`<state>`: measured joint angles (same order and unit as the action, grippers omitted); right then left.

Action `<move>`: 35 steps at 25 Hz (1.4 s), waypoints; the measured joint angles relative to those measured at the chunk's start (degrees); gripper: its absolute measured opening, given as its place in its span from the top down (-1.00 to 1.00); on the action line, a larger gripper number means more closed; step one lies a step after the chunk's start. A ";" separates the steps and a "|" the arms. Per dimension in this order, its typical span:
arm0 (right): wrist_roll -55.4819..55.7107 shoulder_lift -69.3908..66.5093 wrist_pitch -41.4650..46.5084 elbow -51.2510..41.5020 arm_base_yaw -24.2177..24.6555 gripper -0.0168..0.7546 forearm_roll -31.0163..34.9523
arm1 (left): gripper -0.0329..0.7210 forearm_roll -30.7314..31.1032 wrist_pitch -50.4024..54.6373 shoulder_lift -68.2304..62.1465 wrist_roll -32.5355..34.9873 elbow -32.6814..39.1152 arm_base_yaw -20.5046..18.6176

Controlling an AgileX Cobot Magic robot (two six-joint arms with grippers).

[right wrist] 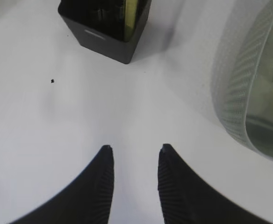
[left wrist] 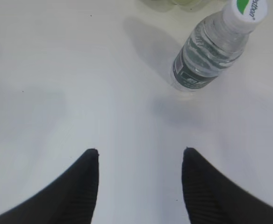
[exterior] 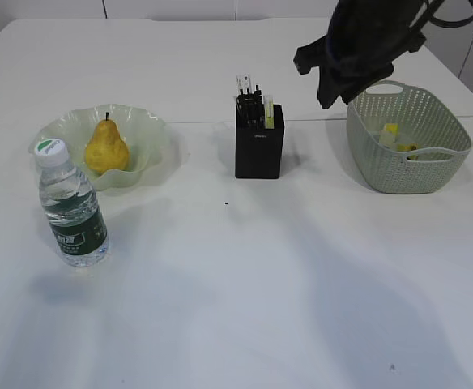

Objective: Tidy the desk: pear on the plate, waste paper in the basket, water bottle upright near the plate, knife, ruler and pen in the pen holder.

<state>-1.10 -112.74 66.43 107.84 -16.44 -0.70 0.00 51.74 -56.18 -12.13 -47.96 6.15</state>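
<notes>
Left claw [left wrist: 140, 151]: spread, nothing between its jaws, hanging over bare desk [left wrist: 57, 93].
Water bottle [left wrist: 210, 52]: upright, ahead and to the right of the left claw, apart from it; the plate [exterior: 151, 134] just beyond.
Pear [exterior: 106, 147]: on the plate.
Right claw [right wrist: 135, 148]: parted with a narrow gap, holding nothing.
Pen holder [right wrist: 106, 28]: ahead and slightly left of the right claw, tools standing inside.
Basket [right wrist: 248, 88]: ahead-right of the right claw; yellow waste paper [exterior: 392, 134] inside.

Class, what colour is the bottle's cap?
White with a green patch on top; the bottle's cap shows best in the left wrist view.
</notes>
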 joint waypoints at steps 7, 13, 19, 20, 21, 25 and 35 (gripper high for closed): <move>0.13 0.28 3.66 0.00 7.13 0.32 2.44 | -0.15 0.00 0.11 0.00 0.00 0.00 0.00; -0.11 4.53 4.14 -2.10 9.88 0.32 1.28 | -0.15 2.59 -0.01 0.00 0.00 0.00 0.00; -1.44 10.33 4.03 -11.76 11.41 0.32 0.70 | -0.15 4.07 -0.01 0.00 0.00 0.00 0.00; -1.80 11.51 3.56 -13.81 11.50 0.32 1.02 | -0.15 4.68 0.13 0.00 0.00 0.00 0.00; -2.07 12.85 2.83 -15.83 11.50 0.32 1.24 | -0.15 5.38 0.42 0.00 -0.13 0.00 0.00; -2.37 17.65 0.22 -22.04 11.50 0.32 1.68 | -0.15 8.39 1.56 0.00 -3.05 0.00 0.00; -5.63 25.43 -1.86 -30.70 11.50 0.32 1.71 | -0.15 9.65 7.94 4.98 -6.78 0.00 0.00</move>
<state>-6.73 -87.31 64.58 77.14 -4.94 1.01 9.65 59.68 -51.20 -18.91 -47.96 6.15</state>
